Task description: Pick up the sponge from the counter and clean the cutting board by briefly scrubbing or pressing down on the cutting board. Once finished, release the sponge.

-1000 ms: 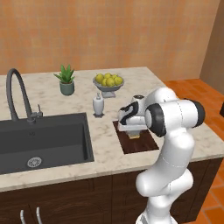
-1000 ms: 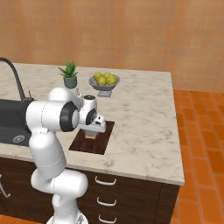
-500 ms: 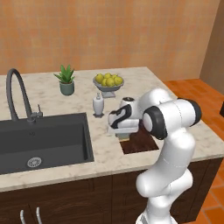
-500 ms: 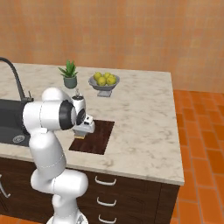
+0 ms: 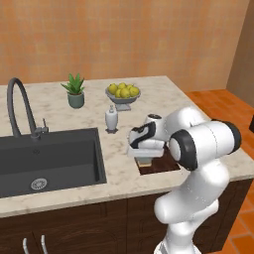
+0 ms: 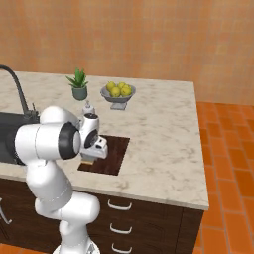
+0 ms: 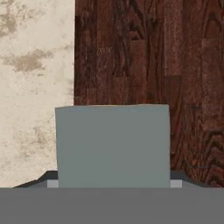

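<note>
Arm folded forward from the base, elbow joint high and close to the camera side, forearm reaching out low with the hand pointing straight down. Gripper (image 5: 145, 158) sits at the near left end of the cutting board (image 5: 166, 166), wrist roughly vertical. Gripper (image 6: 90, 157) jaws closed around the sponge (image 7: 113, 145), which fills the space between them; sponge's grey-green face toward the hand camera. Fingertips themselves mostly hidden behind it.

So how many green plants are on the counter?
1. The potted plant stands at the back of the counter, between the faucet and the fruit bowl. None seems hidden.
</note>
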Controlling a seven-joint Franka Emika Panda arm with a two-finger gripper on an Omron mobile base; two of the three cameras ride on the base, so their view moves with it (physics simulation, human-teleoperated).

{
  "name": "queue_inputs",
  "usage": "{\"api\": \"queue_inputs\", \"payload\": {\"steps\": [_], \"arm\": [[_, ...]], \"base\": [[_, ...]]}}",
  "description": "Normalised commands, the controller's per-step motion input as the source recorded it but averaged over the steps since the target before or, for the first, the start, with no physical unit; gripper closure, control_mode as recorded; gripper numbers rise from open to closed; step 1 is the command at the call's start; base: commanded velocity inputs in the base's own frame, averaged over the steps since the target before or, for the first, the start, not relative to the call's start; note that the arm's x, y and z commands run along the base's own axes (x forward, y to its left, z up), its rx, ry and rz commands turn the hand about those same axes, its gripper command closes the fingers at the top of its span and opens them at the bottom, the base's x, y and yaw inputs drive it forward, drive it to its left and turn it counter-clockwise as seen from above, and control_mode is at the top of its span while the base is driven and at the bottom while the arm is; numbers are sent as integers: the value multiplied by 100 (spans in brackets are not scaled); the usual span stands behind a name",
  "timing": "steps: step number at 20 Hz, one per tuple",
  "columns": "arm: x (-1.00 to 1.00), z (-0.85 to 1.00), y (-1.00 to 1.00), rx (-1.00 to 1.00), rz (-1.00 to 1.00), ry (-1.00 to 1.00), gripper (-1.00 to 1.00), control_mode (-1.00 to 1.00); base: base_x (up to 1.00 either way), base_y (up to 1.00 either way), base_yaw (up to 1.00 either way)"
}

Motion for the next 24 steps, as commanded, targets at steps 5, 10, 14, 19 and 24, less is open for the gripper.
{"api": "queue_inputs", "payload": {"steps": [5,10,14,19,24], "arm": [[-95,-15,0,0,-9,0,100,-100],[-3,-8,-32,0,-9,0,100,-100],[44,0,-77,0,0,1,100,-100],[34,-4,-93,3,0,1,100,-100],[18,-17,-91,3,1,0,100,-100]], "base": [[0,0,0],[0,0,0],[0,0,0],[0,0,0],[0,0,0]]}}
